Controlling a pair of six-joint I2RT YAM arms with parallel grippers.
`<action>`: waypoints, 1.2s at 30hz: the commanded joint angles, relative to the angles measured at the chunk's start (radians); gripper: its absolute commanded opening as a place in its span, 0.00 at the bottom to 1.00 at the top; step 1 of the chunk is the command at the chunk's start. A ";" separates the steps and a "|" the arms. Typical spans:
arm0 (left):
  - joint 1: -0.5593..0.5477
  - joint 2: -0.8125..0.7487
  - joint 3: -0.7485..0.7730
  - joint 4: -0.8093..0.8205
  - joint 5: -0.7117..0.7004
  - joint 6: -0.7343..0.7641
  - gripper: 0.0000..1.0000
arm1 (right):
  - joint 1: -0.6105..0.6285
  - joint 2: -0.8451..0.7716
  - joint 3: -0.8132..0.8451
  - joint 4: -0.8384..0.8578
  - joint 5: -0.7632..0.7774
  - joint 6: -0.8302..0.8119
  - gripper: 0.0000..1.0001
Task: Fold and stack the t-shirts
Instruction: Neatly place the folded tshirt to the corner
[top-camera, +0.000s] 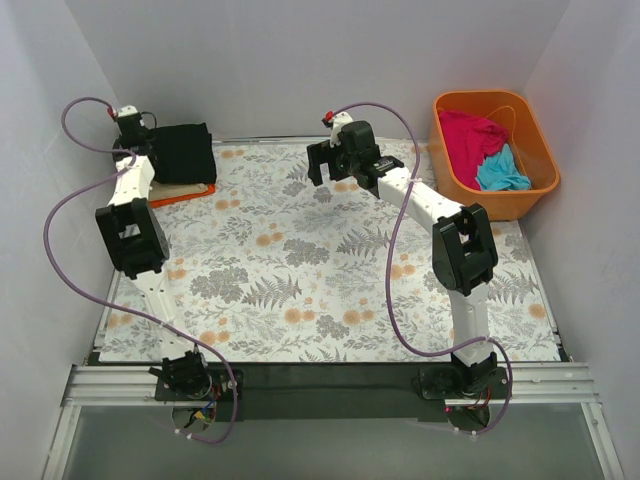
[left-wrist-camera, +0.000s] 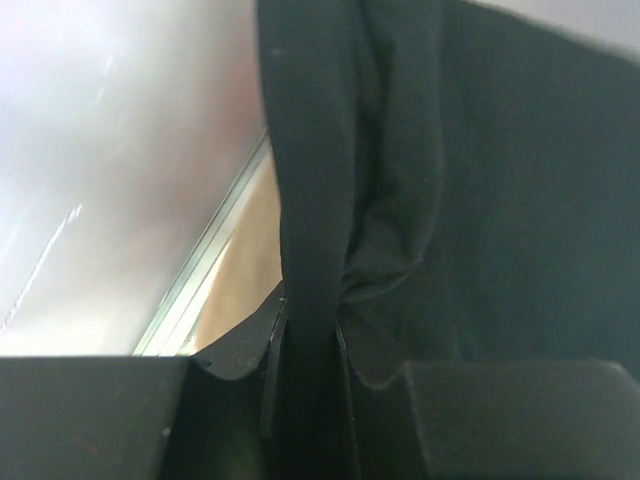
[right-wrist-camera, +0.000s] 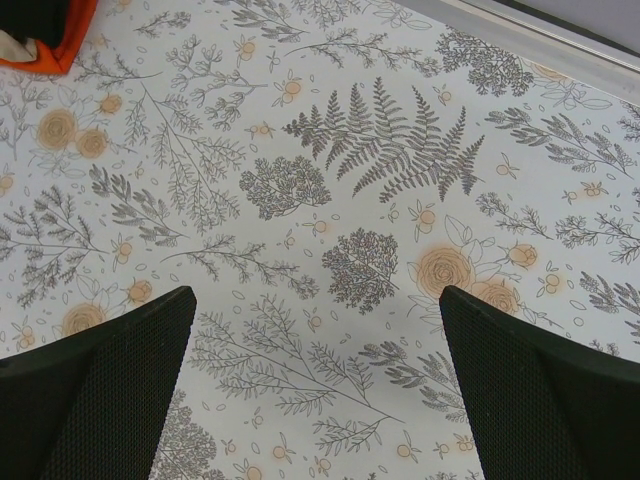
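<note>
1. Left gripper (left-wrist-camera: 305, 350), far-left corner of the floral sheet (top-camera: 300, 280): the risk is retracting before release. That drags the black t-shirt (top-camera: 183, 152) off the stack and reopens the fold.
2. Its jaws are pinched on a fold of that black t-shirt, which lies on the beige t-shirt, above the orange one.
3. Right gripper (right-wrist-camera: 315, 295), over the sheet's far middle: spread wide, holding nothing.
4. Magenta t-shirt (top-camera: 470, 135) and turquoise t-shirt (top-camera: 500, 170) are crumpled in the orange tub (top-camera: 480, 200), off the sheet's far-right corner.

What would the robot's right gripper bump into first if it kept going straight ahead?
Most likely the floral sheet: the open right gripper points down at a bare patch of it, though how far off is unclear.
</note>
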 joint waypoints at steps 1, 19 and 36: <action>0.040 -0.064 -0.046 0.050 -0.062 -0.024 0.00 | 0.003 0.011 0.049 0.007 -0.016 0.006 0.98; 0.066 0.018 0.089 -0.046 0.049 0.021 0.54 | 0.005 -0.014 0.032 -0.014 -0.022 -0.012 0.98; 0.049 -0.323 0.219 -0.374 0.567 0.055 0.98 | -0.061 -0.276 -0.152 -0.158 -0.077 -0.230 0.98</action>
